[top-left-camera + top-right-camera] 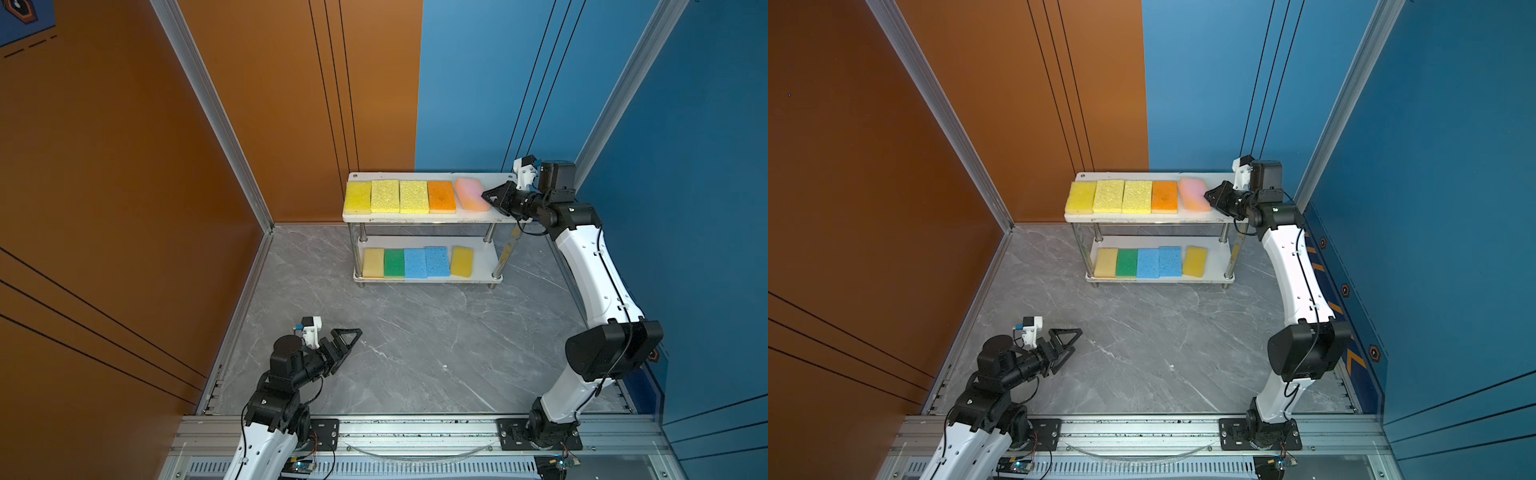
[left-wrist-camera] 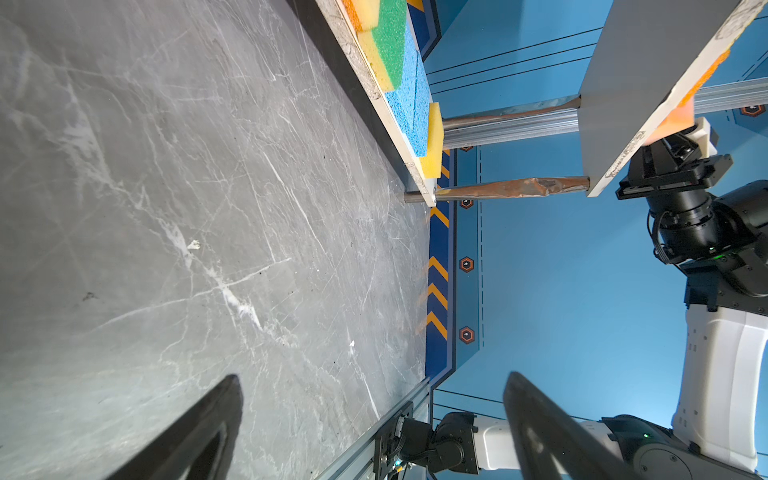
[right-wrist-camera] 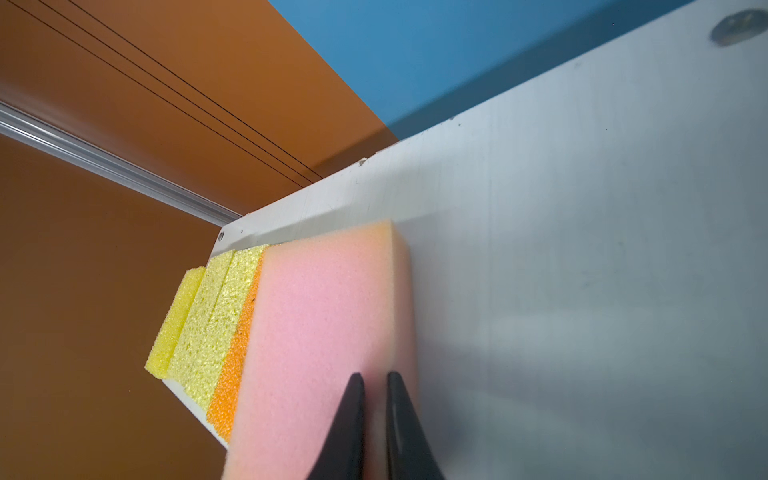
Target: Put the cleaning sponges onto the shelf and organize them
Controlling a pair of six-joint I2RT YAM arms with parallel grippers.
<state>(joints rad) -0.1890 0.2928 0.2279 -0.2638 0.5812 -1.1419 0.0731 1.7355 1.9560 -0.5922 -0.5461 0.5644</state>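
While the left tool (image 1: 352, 343) hangs with its jaws wide apart over the grey surface (image 1: 415, 357), the right tool (image 1: 489, 198) is pinched onto the right edge of the pink sponge (image 1: 469, 193). That sponge sits askew on the top board of the shelf (image 1: 419, 176), just beside the orange sponge (image 1: 441, 197), last in a row of five; five more line the lower board.

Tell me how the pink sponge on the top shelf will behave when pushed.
Probably soft: the pink sponge is fine-pored foam, so it would likely squash rather than resist. Likely light for its bulk, so a nudge from the right pincer should slide it on the smooth white shelf. Flat and blocky, it seems unlikely to roll or tip.
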